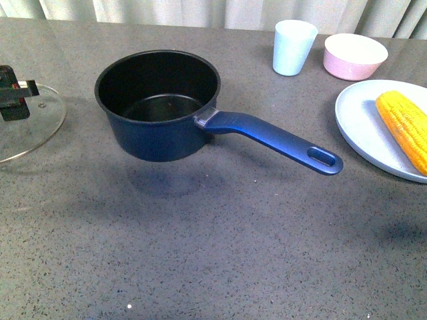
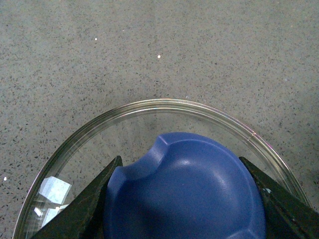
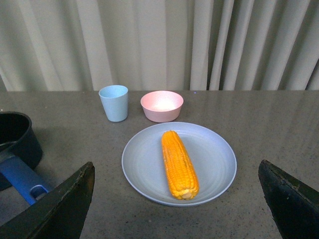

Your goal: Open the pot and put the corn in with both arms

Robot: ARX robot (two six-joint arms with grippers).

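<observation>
The dark blue pot (image 1: 159, 107) stands open mid-table, black inside empty, its long handle (image 1: 273, 140) pointing right. My left gripper (image 1: 13, 93) at the far left is shut on the blue knob (image 2: 184, 191) of the glass lid (image 1: 30, 123), held off to the pot's left. In the left wrist view the lid's rim (image 2: 164, 104) shows over bare table. The corn (image 1: 405, 128) lies on a pale blue plate (image 1: 363, 127) at the right. My right gripper (image 3: 179, 209) is open, hovering short of the corn (image 3: 179, 163), jaws wide apart; the pot's edge (image 3: 17, 142) shows too.
A pale blue cup (image 1: 293, 47) and a pink bowl (image 1: 355, 56) stand at the back right, behind the plate; both show in the right wrist view, cup (image 3: 113, 102) and bowl (image 3: 161, 105). Pale curtains hang behind the grey speckled table.
</observation>
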